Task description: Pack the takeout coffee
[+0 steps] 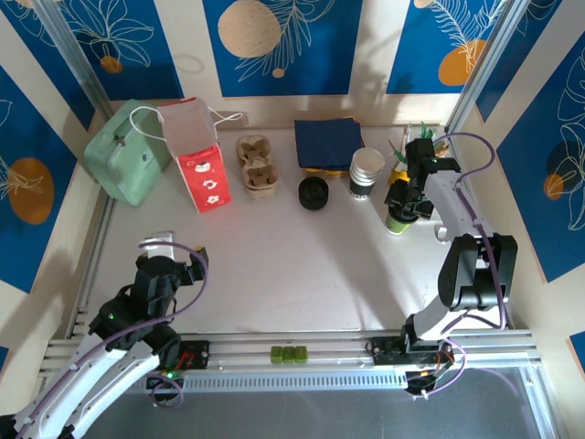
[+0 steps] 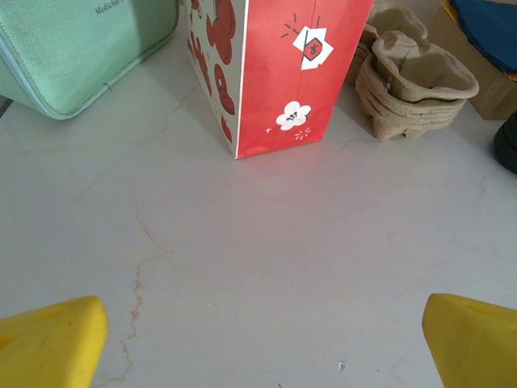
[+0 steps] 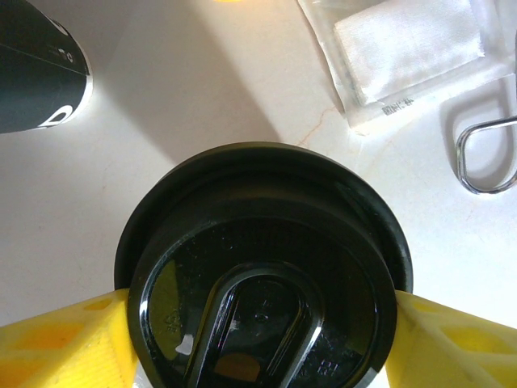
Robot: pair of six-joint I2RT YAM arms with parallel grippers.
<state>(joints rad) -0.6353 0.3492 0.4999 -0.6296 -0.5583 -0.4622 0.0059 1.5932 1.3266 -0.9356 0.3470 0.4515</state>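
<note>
Right gripper clamps the takeout coffee at its black lid, near the white cup stack; left gripper fingers wide apart, facing red bag.

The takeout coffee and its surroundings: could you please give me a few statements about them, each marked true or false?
1. The right gripper has a finger against each side of the lid of the takeout coffee. True.
2. The left gripper holds the red paper bag. False: it hangs open over the bare table, apart from the bag.
3. The red paper bag stands upright beside the green bag. True.
4. The takeout coffee is inside the red paper bag. False: it stands at the table's right side, near the stack of white cups.
5. The takeout coffee has no lid. False: a black lid covers it.
</note>
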